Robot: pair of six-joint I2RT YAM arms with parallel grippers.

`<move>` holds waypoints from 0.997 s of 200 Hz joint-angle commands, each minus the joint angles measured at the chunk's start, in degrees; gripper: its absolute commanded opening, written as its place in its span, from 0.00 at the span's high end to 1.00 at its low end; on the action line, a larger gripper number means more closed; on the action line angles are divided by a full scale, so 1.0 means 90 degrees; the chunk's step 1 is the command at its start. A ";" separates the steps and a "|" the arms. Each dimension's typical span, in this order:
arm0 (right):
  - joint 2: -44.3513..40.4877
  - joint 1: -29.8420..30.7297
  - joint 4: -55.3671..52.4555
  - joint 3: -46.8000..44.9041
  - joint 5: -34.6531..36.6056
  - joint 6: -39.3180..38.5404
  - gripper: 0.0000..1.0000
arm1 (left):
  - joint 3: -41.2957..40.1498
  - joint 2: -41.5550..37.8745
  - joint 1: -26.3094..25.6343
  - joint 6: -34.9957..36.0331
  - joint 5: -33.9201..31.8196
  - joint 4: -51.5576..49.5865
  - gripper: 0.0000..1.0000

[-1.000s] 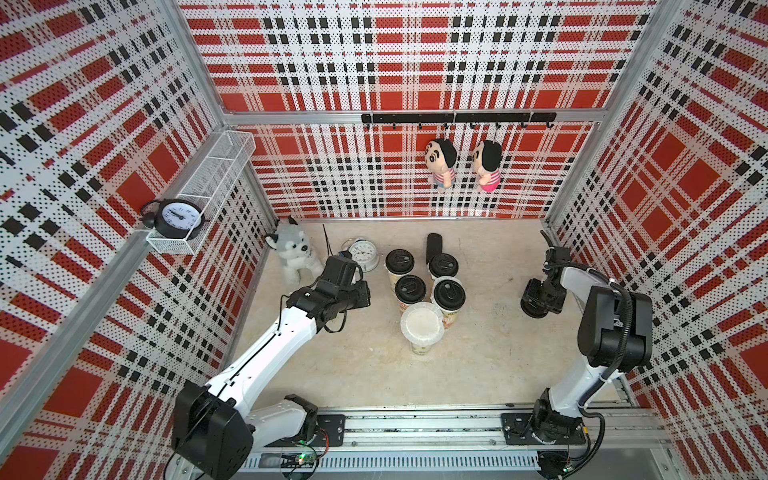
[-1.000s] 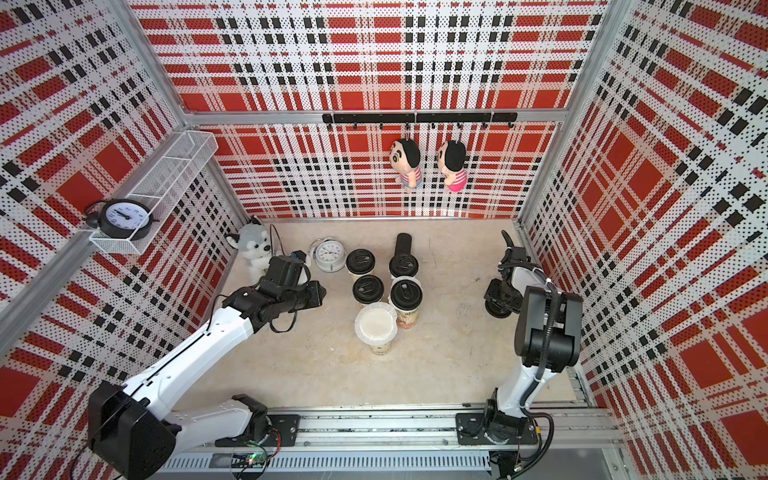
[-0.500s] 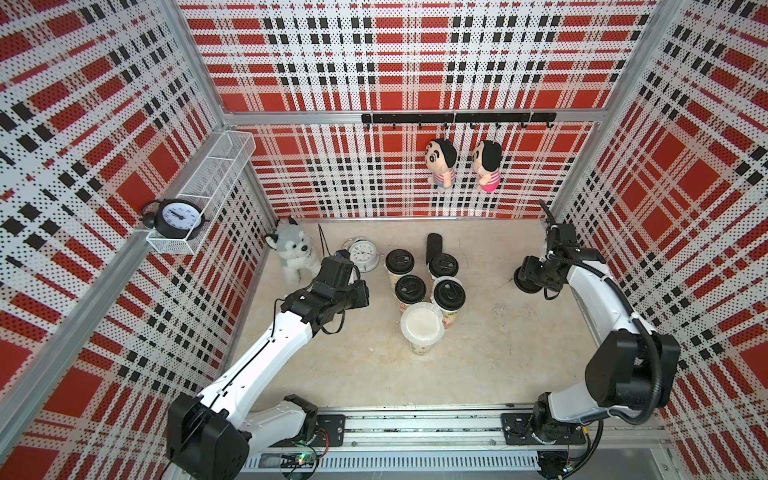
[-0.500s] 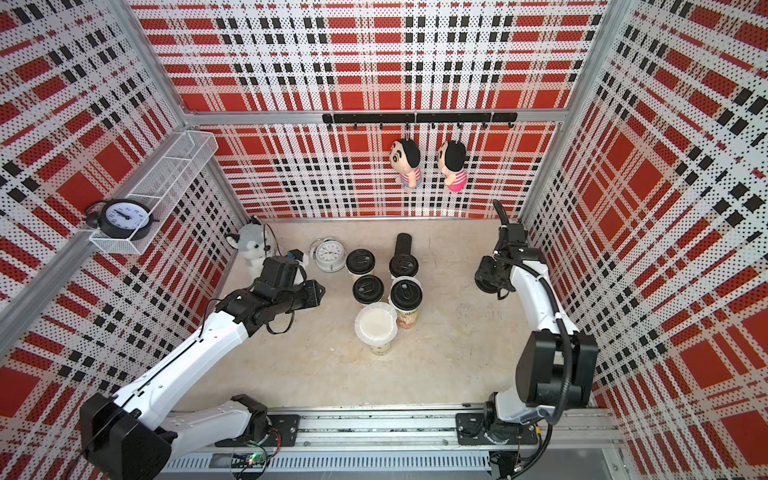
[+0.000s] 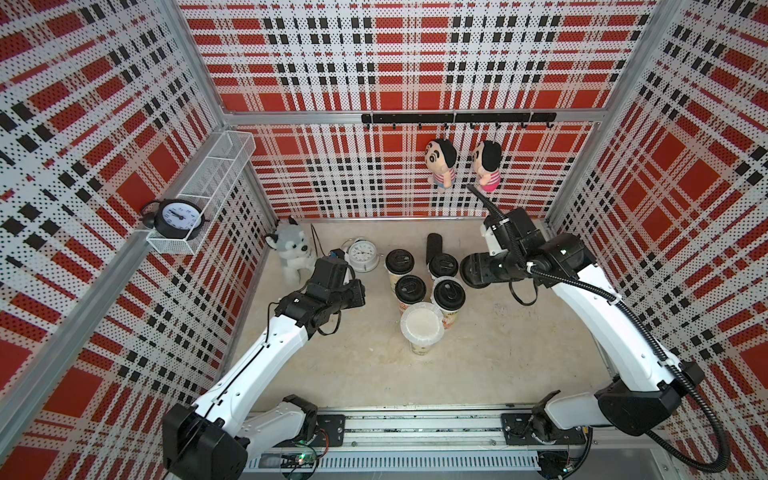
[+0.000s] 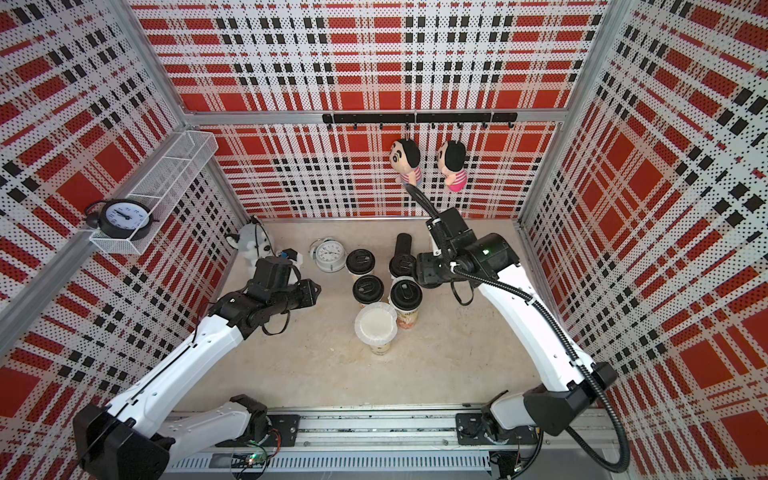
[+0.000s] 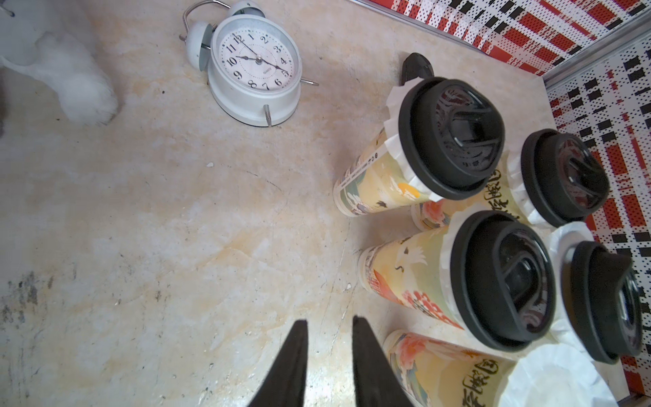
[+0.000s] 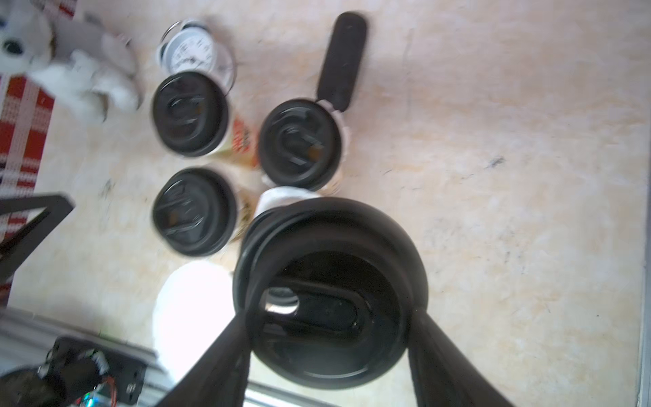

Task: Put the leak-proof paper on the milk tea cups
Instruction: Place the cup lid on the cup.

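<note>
Plaid booth, beige table (image 5: 478, 365) | right gripper (image 8: 331, 299) swung in from 3 o'clock, clamped on black lid (image 5: 471, 272), now beside cups (image 7: 412, 278) | last paper (image 5: 422, 325) sits on 6 o'clock cup, unlidded | left gripper (image 7: 329, 320) narrow, empty, at 9 o'clock | papering looks done, lidding likely next

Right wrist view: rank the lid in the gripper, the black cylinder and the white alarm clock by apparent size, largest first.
1. The black lid, largest by far, though it is nearest the camera.
2-3. The black cylinder and the white alarm clock look about alike. The clock is blurred and partly hidden, so they stay unranked.
</note>
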 commanded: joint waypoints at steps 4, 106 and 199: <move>0.0526 0.0779 -0.0811 0.0447 0.0290 0.0262 0.34 | -0.0072 -0.0135 0.0068 0.0072 -0.0013 0.0020 0.73; 0.1810 0.2219 -0.0912 0.0816 0.0075 0.0070 0.34 | -0.0143 -0.0298 0.0084 0.0050 -0.0042 -0.0089 0.72; 0.1965 0.2390 -0.0670 0.0482 -0.0039 0.0142 0.34 | -0.0169 -0.0280 0.0103 0.0100 -0.0024 -0.0103 0.71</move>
